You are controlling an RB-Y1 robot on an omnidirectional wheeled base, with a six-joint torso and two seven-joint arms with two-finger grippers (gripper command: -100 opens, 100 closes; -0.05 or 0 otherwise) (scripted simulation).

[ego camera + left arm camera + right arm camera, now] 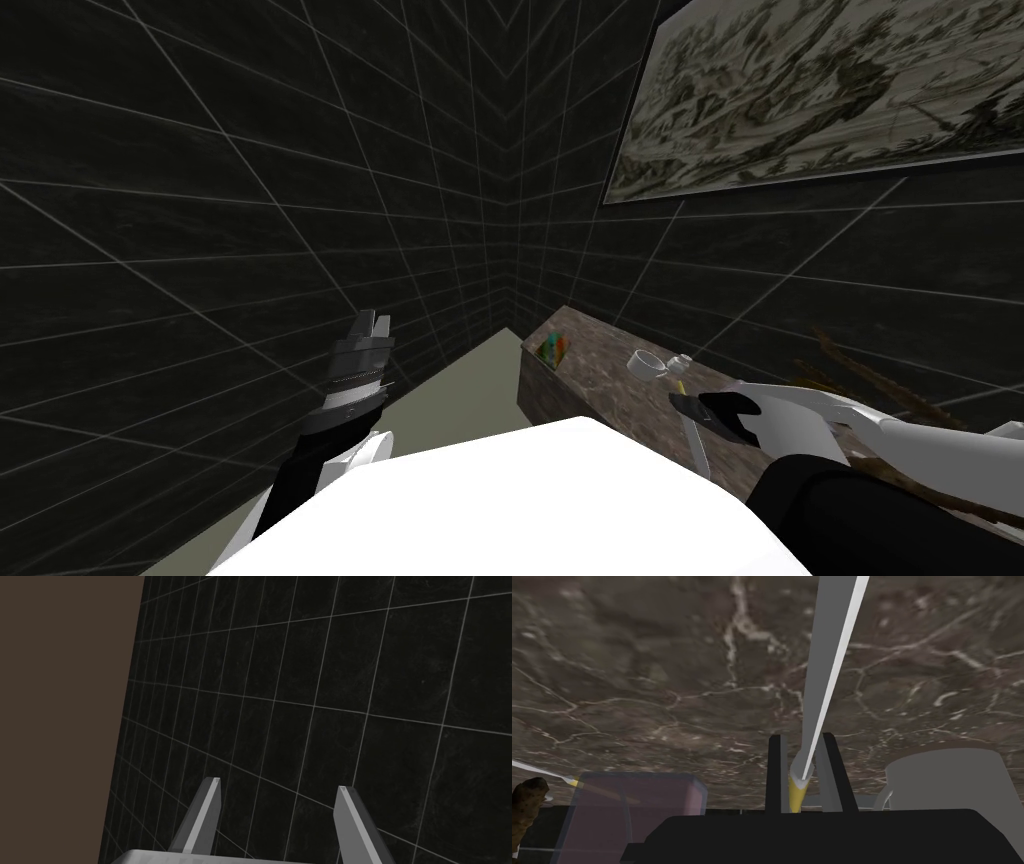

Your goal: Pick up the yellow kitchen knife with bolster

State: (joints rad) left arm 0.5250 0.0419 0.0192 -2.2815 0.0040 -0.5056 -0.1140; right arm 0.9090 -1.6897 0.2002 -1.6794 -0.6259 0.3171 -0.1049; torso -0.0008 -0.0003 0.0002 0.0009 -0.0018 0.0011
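Note:
The knife [832, 651] has a long grey blade and a yellow handle [795, 796] with a pale bolster. My right gripper [801, 738] is shut on it, its two fingers pressing the handle just behind the bolster, while the blade points away over a brown marbled counter [662, 676]. In the head view the right gripper [686, 401] is over the counter [600, 395], with the grey blade [697, 447] slanting toward me. My left gripper [366, 328] is raised at my left near the dark tiled wall; its fingers [210, 811] stand open and hold nothing.
A white cup [645, 363] and a small jar [683, 364] stand on the counter just beyond the right gripper. A colourful object [553, 350] sits near the counter's far end. A translucent pinkish box [632, 801] lies beside the gripper. Dark tiled walls enclose the corner.

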